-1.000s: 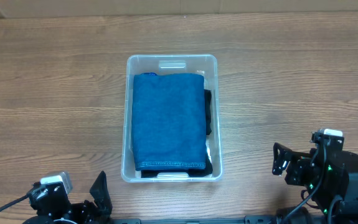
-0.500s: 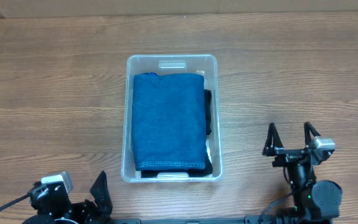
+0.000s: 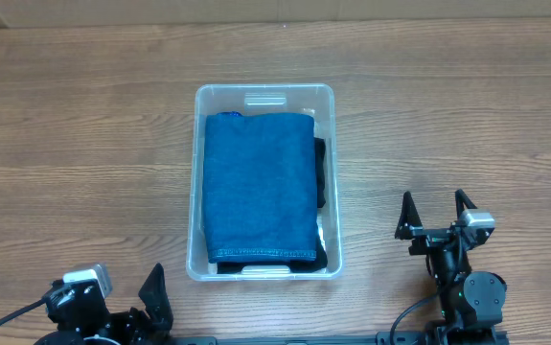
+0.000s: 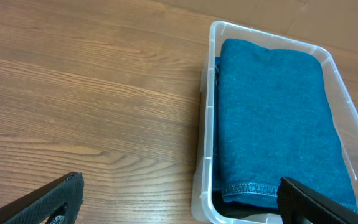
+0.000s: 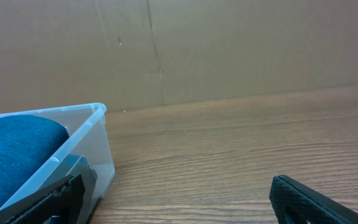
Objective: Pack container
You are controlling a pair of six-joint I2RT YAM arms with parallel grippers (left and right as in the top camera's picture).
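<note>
The clear container (image 3: pixel 265 90) stands mid-table. It holds a folded blue denim cloth (image 3: pixel 261 187) on top of a black cloth (image 3: pixel 320 172) that shows along its right side. My right gripper (image 3: pixel 435 213) is open and empty, to the right of the container's near end and apart from it. My left gripper (image 4: pixel 179 186) is open and empty at the table's near edge, just short of the container's near left corner (image 4: pixel 207 205). The right wrist view shows the container's wall (image 5: pixel 98 143) at the left, with bare table between the fingers (image 5: pixel 175 186).
A brown cardboard wall (image 5: pixel 228 43) stands along the table's far edge. The wooden tabletop (image 3: pixel 83 144) stretches on both sides of the container. The left arm's base (image 3: pixel 183 340) sits at the near left edge.
My right gripper has turned from slanting down to pointing level toward the far edge and shifted a little left and forward. The left arm, container and cloths have not moved.
</note>
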